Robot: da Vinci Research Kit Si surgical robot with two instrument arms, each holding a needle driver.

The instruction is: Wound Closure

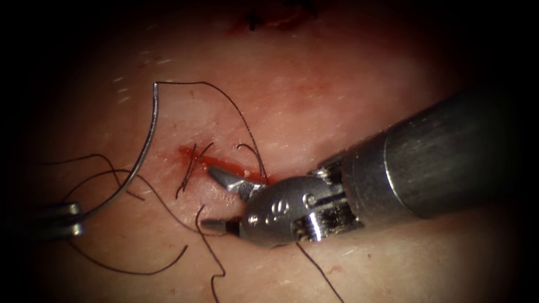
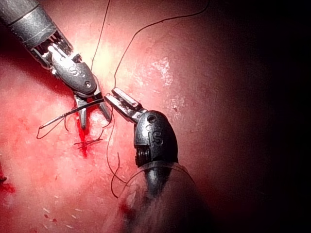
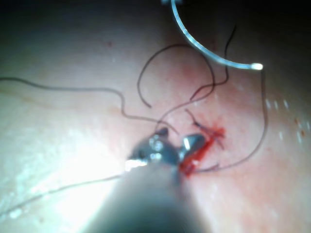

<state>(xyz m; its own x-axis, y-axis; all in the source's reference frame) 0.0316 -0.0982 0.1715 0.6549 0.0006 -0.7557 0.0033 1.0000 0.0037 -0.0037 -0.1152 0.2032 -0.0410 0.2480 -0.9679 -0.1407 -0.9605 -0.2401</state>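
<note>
Needle [image 1: 147, 146] free of tissue [image 1: 314, 84], left gripper [image 1: 70, 220] holding | right gripper [image 1: 216, 199] wide, empty

Short pale bristles [image 1: 120, 90] are noted at upper left. A dark red patch [image 1: 272, 21] is recorded at the top edge.

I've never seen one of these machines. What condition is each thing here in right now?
left tool: jaws shut on the needle, near the end away from the thread.
right tool: jaws open, holding nothing, poised over the cut.
needle: out of the tissue, left of the cut.
thread: slack, looping from the needle to the cut.
cut: not closed.
</note>
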